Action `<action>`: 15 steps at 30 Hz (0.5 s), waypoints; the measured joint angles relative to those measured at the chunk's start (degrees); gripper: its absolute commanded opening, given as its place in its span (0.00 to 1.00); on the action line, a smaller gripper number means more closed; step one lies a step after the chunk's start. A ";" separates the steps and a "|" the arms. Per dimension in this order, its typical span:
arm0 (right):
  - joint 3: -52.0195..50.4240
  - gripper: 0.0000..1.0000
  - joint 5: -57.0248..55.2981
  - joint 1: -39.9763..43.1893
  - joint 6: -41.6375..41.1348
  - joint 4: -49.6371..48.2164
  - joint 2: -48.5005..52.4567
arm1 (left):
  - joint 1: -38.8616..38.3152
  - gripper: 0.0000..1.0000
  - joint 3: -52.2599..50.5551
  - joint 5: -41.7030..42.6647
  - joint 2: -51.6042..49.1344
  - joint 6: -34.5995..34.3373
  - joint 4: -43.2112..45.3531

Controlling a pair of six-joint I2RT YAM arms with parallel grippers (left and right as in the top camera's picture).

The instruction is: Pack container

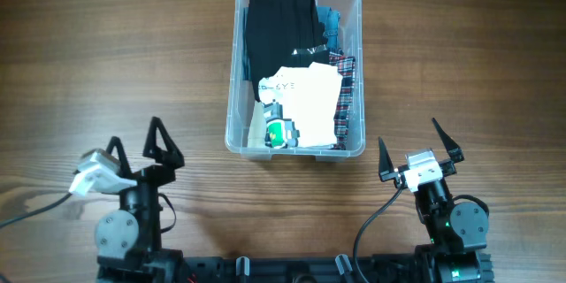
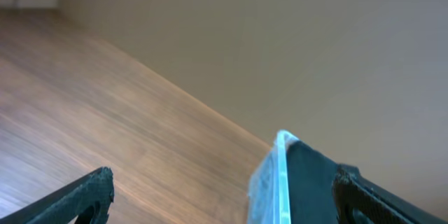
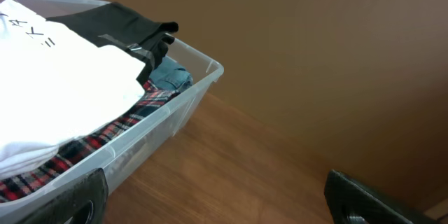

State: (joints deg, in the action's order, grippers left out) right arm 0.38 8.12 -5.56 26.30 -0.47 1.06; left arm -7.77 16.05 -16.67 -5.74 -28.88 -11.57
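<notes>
Here, my left gripper (image 1: 134,134) and right gripper (image 1: 408,133) are both spread wide and empty on the near side of the table (image 1: 106,53). Beyond them, at centre, the container (image 1: 232,97) holds folded clothes (image 1: 296,97).

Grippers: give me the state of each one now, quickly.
Left gripper: open, holding nothing.
Right gripper: open, holding nothing.
</notes>
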 measured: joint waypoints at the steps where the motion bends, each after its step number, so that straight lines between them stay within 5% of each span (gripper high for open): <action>1: 0.00 1.00 0.00 0.00 0.00 0.00 -0.02 | 0.26 1.00 -1.75 1.36 1.31 0.33 1.18; 15: 0.02 1.00 0.00 0.00 0.00 0.00 0.00 | 2.16 1.00 -10.32 15.26 4.63 12.66 7.76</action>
State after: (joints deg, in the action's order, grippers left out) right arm 0.40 8.12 -5.56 26.30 -0.47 1.06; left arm -5.61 5.74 -1.41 -1.10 -16.23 -3.81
